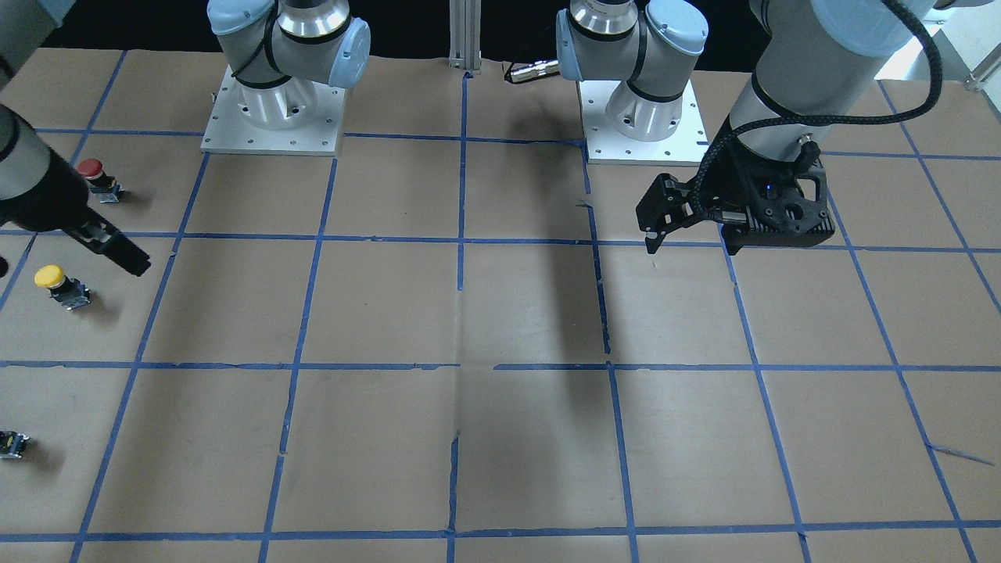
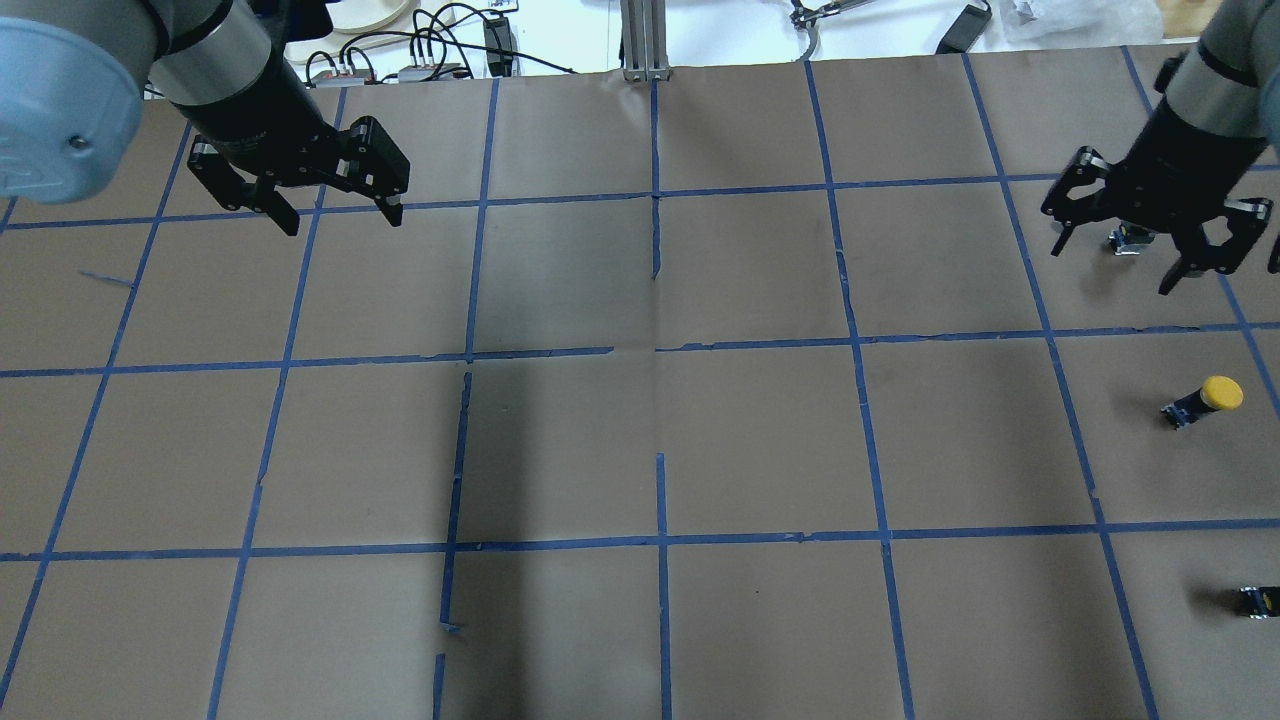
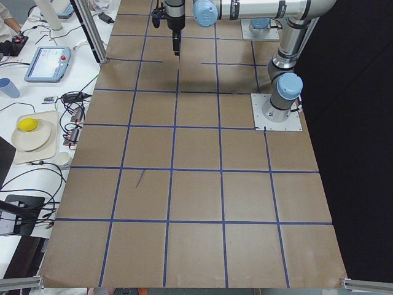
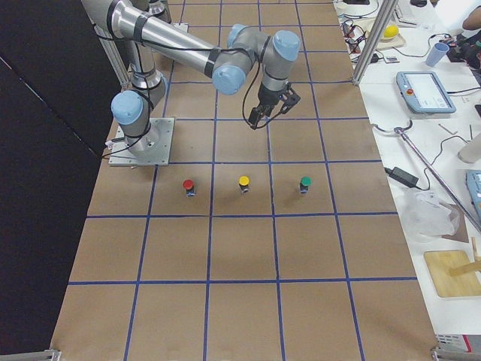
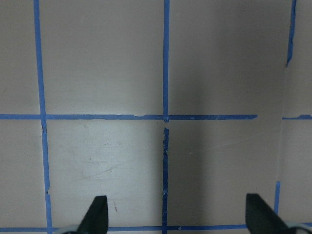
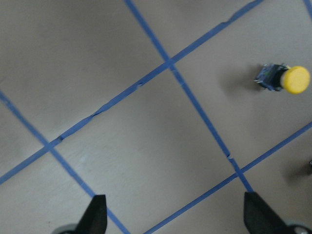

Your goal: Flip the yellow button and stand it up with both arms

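The yellow button (image 2: 1205, 398) stands upright on the brown paper at the table's right edge, yellow cap on top. It also shows in the front view (image 1: 56, 283), the right side view (image 4: 243, 183) and at the top right of the right wrist view (image 6: 285, 79). My right gripper (image 2: 1115, 265) is open and empty, hovering one grid square beyond the button; it shows side-on in the front view (image 1: 129, 262). My left gripper (image 2: 340, 218) is open and empty above the table's far left, also in the front view (image 1: 690, 247). The left wrist view shows only bare paper.
A red-capped button (image 1: 94, 176) stands nearer the robot bases and a green-capped one (image 4: 305, 183) farther out, in a row with the yellow one. A small dark part (image 2: 1130, 240) sits under the right gripper. Blue tape lines (image 2: 655, 350) grid the paper.
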